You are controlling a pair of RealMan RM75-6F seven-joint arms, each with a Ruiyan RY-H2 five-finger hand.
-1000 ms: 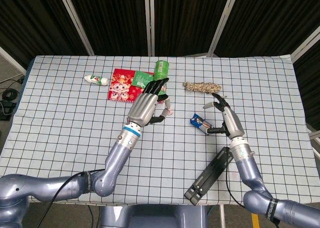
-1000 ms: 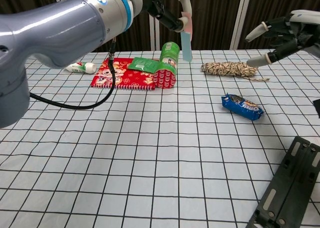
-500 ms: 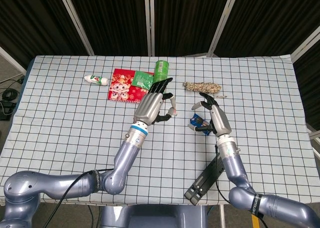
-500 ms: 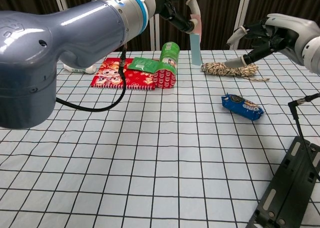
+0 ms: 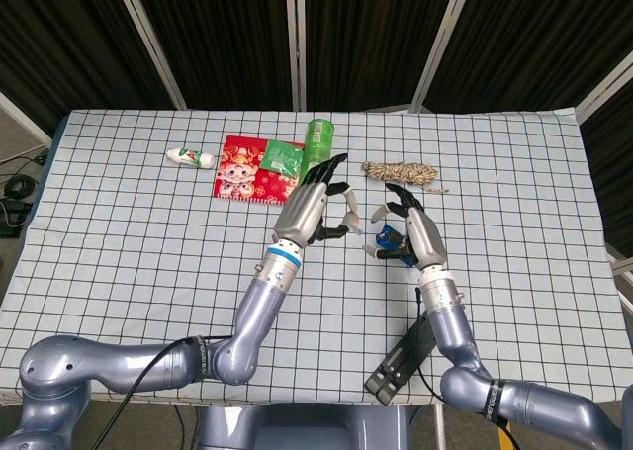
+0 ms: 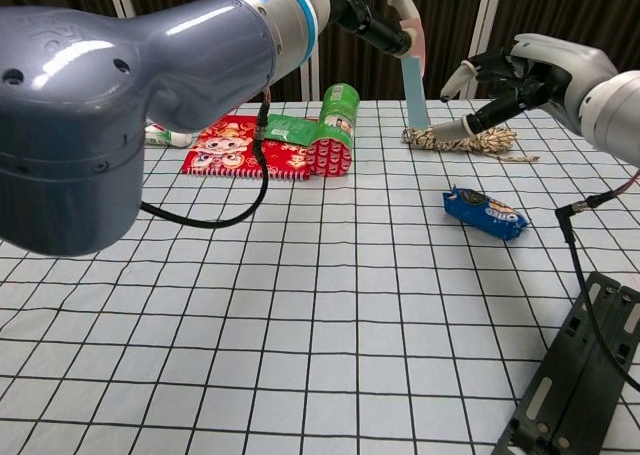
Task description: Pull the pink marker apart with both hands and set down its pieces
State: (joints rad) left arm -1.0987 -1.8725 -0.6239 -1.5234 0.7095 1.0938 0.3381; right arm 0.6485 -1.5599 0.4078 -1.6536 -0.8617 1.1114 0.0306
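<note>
The pink marker, pink at the top with a pale blue lower part, hangs upright in the air above the back of the table. My left hand holds it by the upper end between thumb and fingers; in the head view the marker shows just right of that hand. My right hand hovers close on the marker's right, fingers spread and holding nothing. In the chest view the right hand sits a short gap from the marker, not touching it.
A blue snack packet lies under the right hand. At the back are a rope bundle, a green can, a red booklet with a green packet on it, and a small white bottle. A black flat tray lies front right.
My left hand carried the marker to the right. My right hand moved left toward it, staying spread, so the gap between the hands has shrunk.
</note>
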